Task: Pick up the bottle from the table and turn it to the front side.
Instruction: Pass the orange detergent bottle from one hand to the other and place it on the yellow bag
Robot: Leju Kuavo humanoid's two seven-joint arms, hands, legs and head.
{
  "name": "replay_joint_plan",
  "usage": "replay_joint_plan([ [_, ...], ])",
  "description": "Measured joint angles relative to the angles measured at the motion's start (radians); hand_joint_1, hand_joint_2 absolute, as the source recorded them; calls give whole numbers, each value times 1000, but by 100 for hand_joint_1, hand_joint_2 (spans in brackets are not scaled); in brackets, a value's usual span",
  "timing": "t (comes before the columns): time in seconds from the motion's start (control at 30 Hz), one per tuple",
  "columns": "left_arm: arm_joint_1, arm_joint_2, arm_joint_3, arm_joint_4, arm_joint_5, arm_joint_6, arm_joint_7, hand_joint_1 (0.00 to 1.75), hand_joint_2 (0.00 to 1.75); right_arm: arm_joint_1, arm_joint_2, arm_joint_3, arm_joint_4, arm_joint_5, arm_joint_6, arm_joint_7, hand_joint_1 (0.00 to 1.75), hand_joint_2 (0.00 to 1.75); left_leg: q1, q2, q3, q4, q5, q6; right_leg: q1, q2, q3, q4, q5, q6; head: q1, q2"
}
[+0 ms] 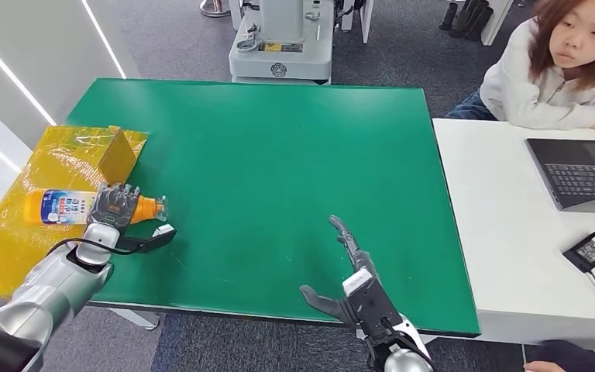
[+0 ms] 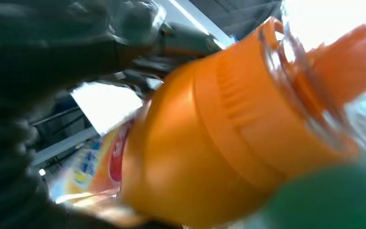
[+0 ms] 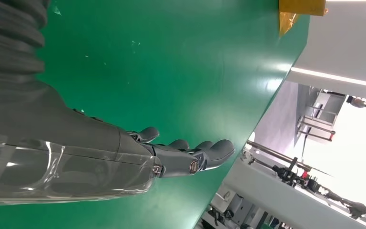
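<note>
Orange-capped bottle (image 1: 73, 208) lies at nine o'clock on our green bench (image 1: 279, 170); our left hand (image 1: 113, 206) grips it. Our right hand (image 1: 349, 271) hovers spread, holding nothing, at five o'clock.

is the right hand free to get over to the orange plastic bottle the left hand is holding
Probably yes: the right hand is open, and only bare green table lies between it and the orange plastic bottle gripped by the left hand.

Silver arms, dark grey hands

Both arms are brushed silver metal tubes, the left arm (image 1: 46, 291) carrying a black cable that loops beside its white wrist block. The left hand (image 1: 112, 205) and right hand (image 1: 349, 267) have dark grey fingers; a ribbed grey cover and a clear glossy film sheath the right wrist (image 3: 52, 167).
</note>
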Motion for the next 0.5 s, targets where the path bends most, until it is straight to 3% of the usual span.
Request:
replay_joint_plan([
  [0.1,4,2,1,0,-3,11,-3,0,175,-3,0,0,5,0,0,0,0,175,0,0,0,0,0,0,0,0,0,0,0,0,0,0],
  [0.5,43,-2,27,0,-16,133,-24,0,175,-6,0,1,19,0,-1,-9,0,175,0,0,0,0,0,0,0,0,0,0,0,0,0,0],
])
